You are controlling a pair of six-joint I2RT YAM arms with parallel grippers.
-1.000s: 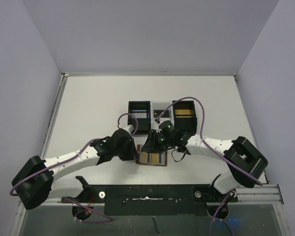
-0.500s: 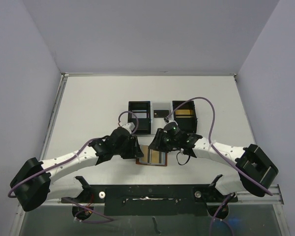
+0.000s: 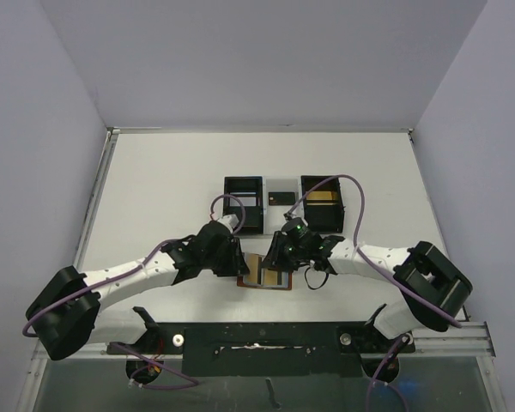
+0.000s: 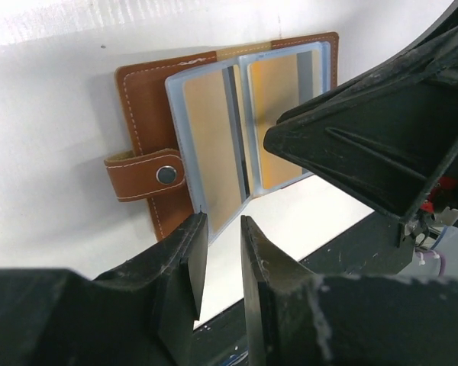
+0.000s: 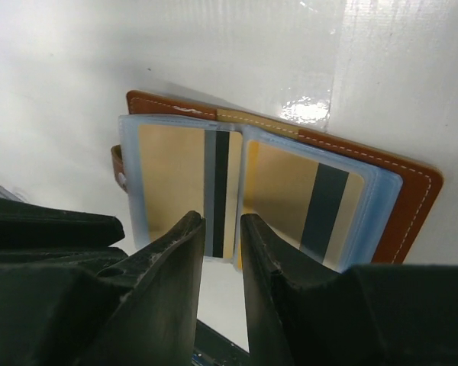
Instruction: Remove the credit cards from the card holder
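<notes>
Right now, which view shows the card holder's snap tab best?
Left wrist: the snap tab shows whole, button included, jutting from the card holder. Right wrist catches only a sliver of it; top external is too far to make it out.

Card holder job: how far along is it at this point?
Done: the reddish-brown leather bifold card holder lies open, and one gold-tan card already sits in the black three-compartment tray. In hand: both the left hand and right hand hover, slightly parted, at the holder's near edge, gripping nothing. Left: two gold-tan credit cards in the blue-grey sleeves.
</notes>
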